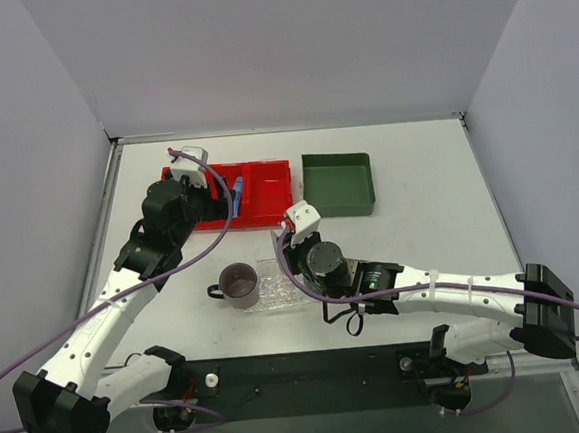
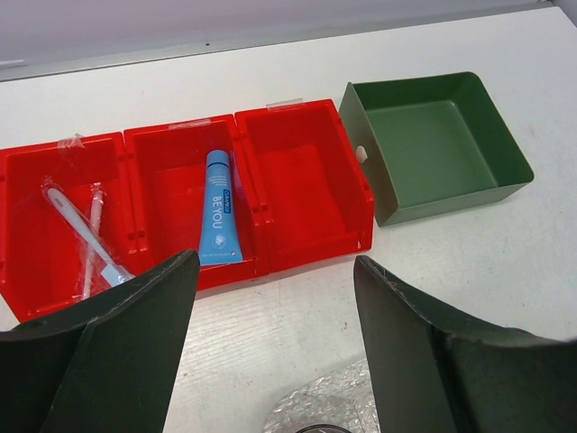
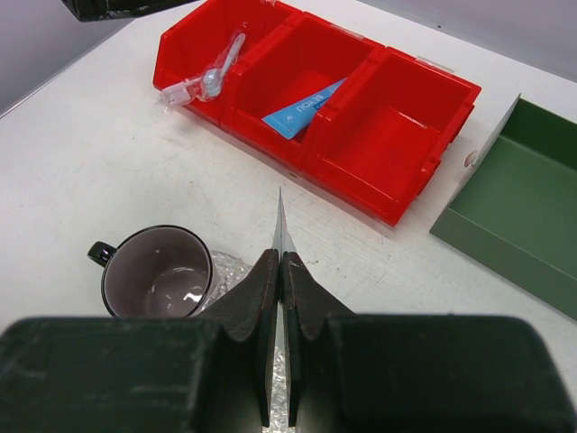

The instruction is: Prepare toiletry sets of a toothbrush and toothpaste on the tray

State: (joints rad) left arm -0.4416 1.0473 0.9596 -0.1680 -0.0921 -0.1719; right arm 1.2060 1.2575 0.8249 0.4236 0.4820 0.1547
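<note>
1. Both set items lie in the red bin (image 2: 311,251), none on the tray (image 2: 329,397). The light-blue toothpaste tube (image 2: 219,209) is in the middle compartment, cap toward the far wall. The wrapped white toothbrush (image 2: 79,225) lies slanted in the left compartment.
2. The toothpaste tube lies flat on the floor between close walls. A pinch across its width risks the fingers striking those walls, and a shallow pinch would probably slide off the smooth tube.
3. The toothbrush sits in a loose clear wrapper. A grip that catches only film may let it swing or slip out on the way to the tray.
4. The left gripper (image 2: 275,271) hangs wide open and empty before the bin, roughly facing the middle compartment. Coming down off-centre, it could shove the light bin across the table instead of entering it.
5. The right gripper (image 3: 279,257) is closed on a thin pale strip (image 3: 279,221), seen edge-on above the tray; I cannot tell what the strip is. Let go from up there, something so thin could skid on the bumps or land off the tray.
6. The cup (image 3: 158,228) stands at the tray's end; whether it is on the tray I cannot tell. It crowds the placing space, and an arm swinging low could tip it.
</note>
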